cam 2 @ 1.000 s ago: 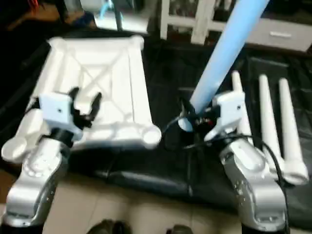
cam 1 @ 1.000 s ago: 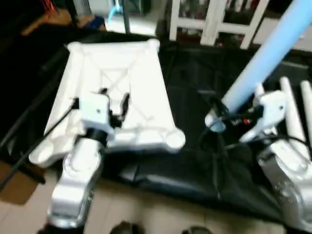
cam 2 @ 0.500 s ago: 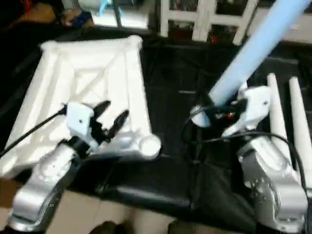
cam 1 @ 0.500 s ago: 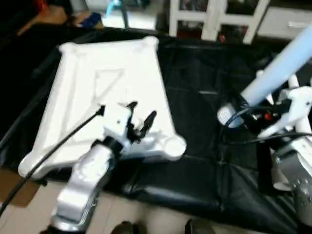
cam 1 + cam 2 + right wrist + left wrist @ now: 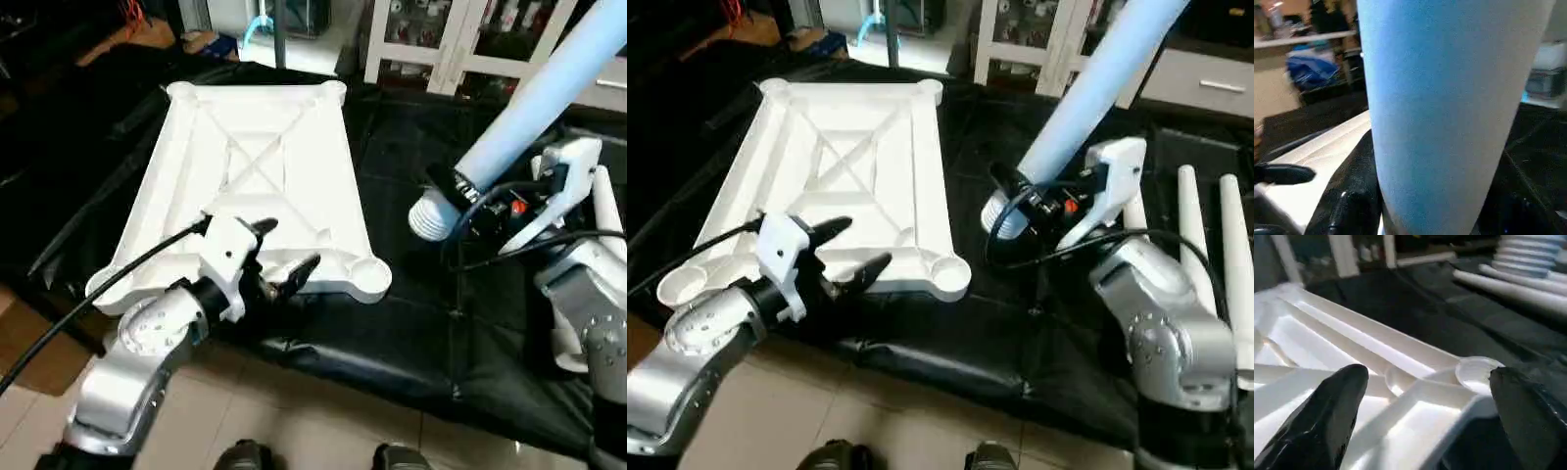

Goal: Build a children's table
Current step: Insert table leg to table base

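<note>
Beside top's near corner socket (image 5: 369,278) | left gripper (image 5: 284,252) spread | right gripper (image 5: 1019,191) clasps leg (image 5: 1087,93)

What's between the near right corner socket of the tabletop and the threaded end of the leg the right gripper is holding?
Only bare black mat, seen from both eye views. The corner socket and the leg's threaded end sit apart, with nothing lying on the stretch between them.
</note>
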